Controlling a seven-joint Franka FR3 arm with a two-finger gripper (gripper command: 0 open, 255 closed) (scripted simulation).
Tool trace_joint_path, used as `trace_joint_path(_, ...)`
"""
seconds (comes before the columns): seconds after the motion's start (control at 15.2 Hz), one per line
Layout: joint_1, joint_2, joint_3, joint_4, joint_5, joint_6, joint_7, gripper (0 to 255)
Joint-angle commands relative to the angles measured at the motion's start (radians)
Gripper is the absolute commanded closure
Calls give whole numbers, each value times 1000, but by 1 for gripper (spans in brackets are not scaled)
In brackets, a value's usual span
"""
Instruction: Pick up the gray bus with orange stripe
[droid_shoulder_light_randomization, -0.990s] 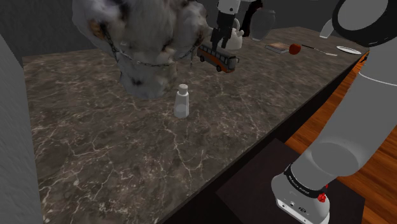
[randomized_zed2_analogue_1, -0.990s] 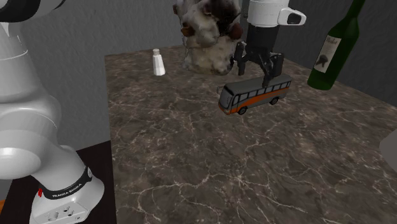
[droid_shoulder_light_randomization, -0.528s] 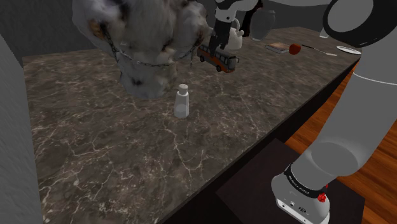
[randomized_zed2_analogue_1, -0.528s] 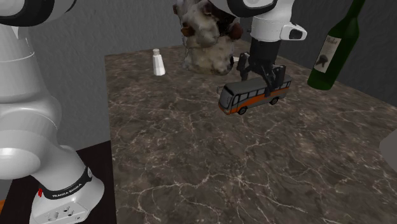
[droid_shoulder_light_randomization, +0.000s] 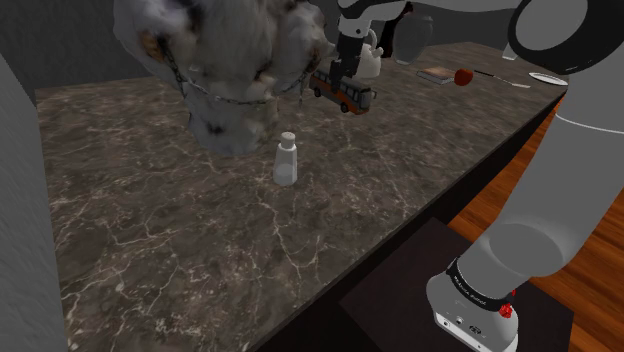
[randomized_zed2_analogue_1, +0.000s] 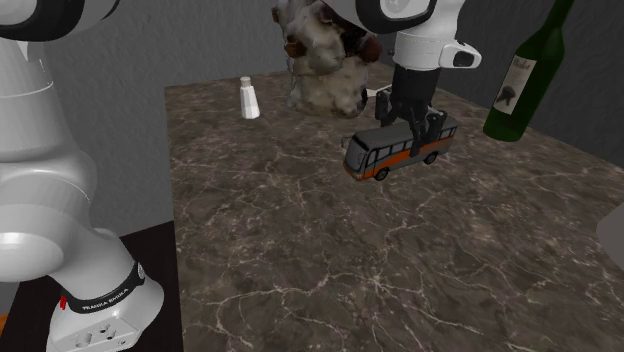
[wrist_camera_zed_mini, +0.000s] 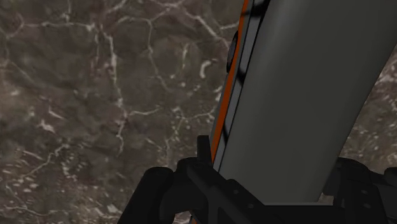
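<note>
A grey toy bus (randomized_zed2_analogue_1: 398, 150) with an orange stripe and dark windows stands on the dark marble counter (randomized_zed2_analogue_1: 330, 260). In the shoulder view the bus (droid_shoulder_light_randomization: 343, 92) sits far back, beside a big mottled lump. My black gripper (randomized_zed2_analogue_1: 412, 125) comes straight down over the bus's rear half, and its fingers press against both long sides. In the wrist view the grey roof (wrist_camera_zed_mini: 305, 95) runs up between the two fingers, with the gripper (wrist_camera_zed_mini: 277, 162) shut on the bus. The bus's wheels rest on the counter.
A large mottled grey-brown lump (droid_shoulder_light_randomization: 225, 70) stands on the counter next to the bus. A white shaker (droid_shoulder_light_randomization: 287, 160) stands nearer the front. A green bottle (randomized_zed2_analogue_1: 525, 75) is past the bus. A book (droid_shoulder_light_randomization: 437, 74), red apple (droid_shoulder_light_randomization: 463, 76) and plate (droid_shoulder_light_randomization: 548, 78) lie far back.
The gripper came down from above the bus until its fingers straddled it, then the fingers closed onto the bus's sides. The bus has stayed where it was.
</note>
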Motion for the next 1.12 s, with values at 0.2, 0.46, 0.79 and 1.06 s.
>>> trace_joint_path(0.2,0,1,0,-1,0,0,-1,255)
trace_joint_path(0.46,-1,-1,0,49,-1,-53,1,255)
trace_joint_path(0.79,-2,1,-1,119,-1,-121,3,255)
trace_joint_path(1.06,-3,7,-1,182,-1,-178,3,255)
